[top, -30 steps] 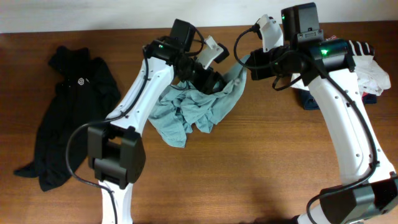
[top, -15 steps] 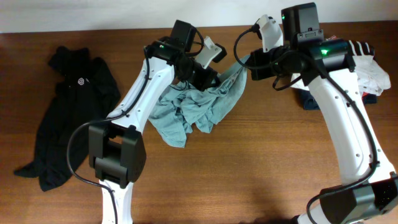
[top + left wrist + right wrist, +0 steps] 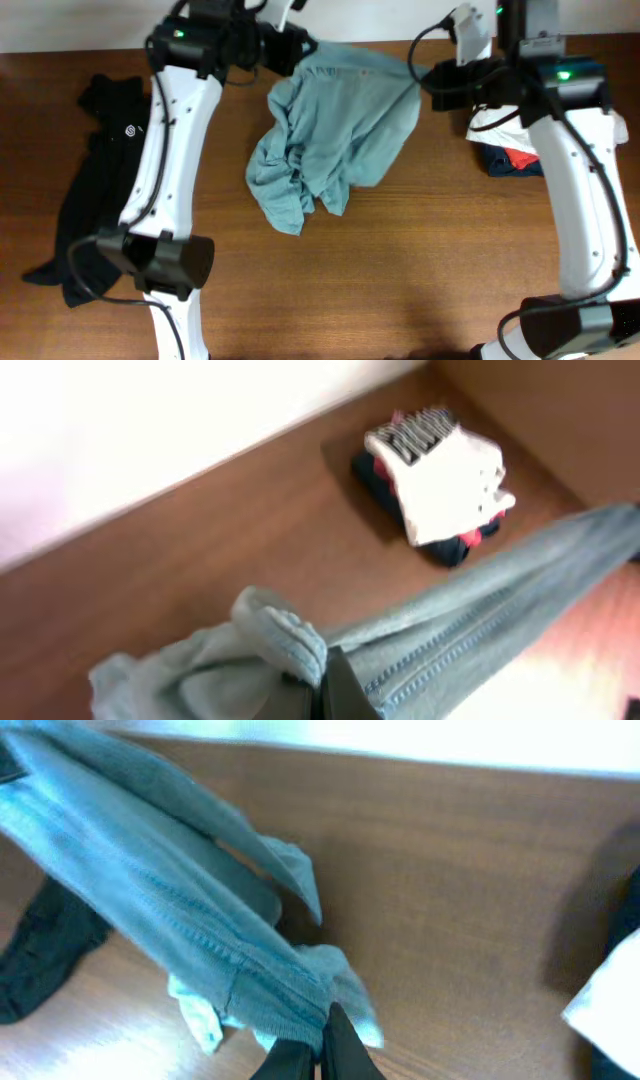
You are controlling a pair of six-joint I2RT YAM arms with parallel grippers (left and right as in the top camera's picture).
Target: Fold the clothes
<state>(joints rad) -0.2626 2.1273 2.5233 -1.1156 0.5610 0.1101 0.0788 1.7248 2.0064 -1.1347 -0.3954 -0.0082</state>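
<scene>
The grey-teal shirt (image 3: pixel 340 130) is now stretched between the two hands at the back of the desk (image 3: pixel 400 290), where a second earlier it was bunched in a heap beneath them. The left hand (image 3: pixel 322 678) is pressed together on a gathered bit of the stitched edge, having been closed on the cloth within that second. The right hand (image 3: pixel 315 1055) is likewise pinched shut on the same edge further along. The hands have been drawn well apart, so that the edge between them is pulled almost straight.

The upper part of the shirt has been opened out, while its lower left part is seen crumpled and resting on the wood. The black top (image 3: pixel 110 180) is left rumpled at the left side of the desk, well apart from the shirt. A pile of other garments (image 3: pixel 510 155) lies just beside the right arm.

The shirt is judged to be in the spreading step, with no fold yet made. It would probably have to be laid flat and the crumpled part smoothed before folding is begun. As the cloth is thin, a slip from either pinch is to be guarded against
</scene>
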